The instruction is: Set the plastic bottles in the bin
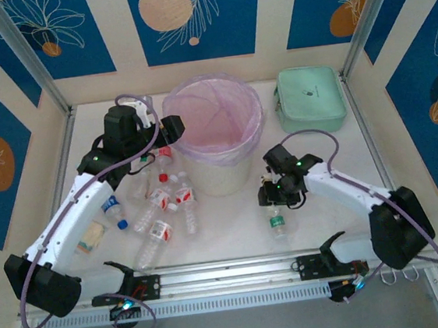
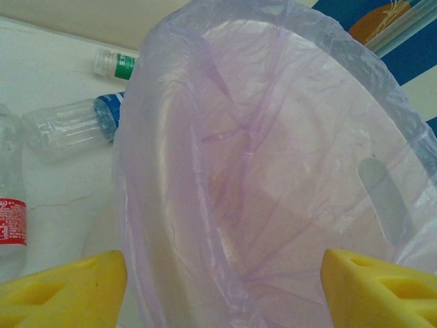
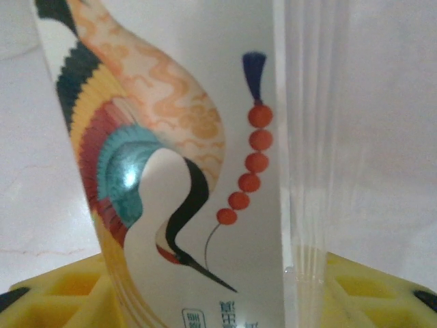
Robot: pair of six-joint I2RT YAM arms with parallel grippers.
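Note:
The bin (image 1: 222,175) is a round white bucket with a pink-lilac liner at the table's middle back. My left gripper (image 1: 167,130) hangs at its left rim, open, its yellow fingers wide apart over the liner (image 2: 273,137) with nothing between them (image 2: 222,273). Several plastic bottles (image 1: 161,209) lie in a cluster left of the bin; a blue-labelled one (image 2: 75,123) and a green-labelled one (image 2: 116,65) show beside the liner. My right gripper (image 1: 274,199) is low on the table right of the bin, its yellow pads against the sides of a bottle (image 3: 177,171) with a crane label.
A mint green zip case (image 1: 311,98) lies at the back right. A small pale packet (image 1: 92,236) rests near the left arm. Metal frame posts stand at the back corners, and a rail (image 1: 230,272) runs along the near edge.

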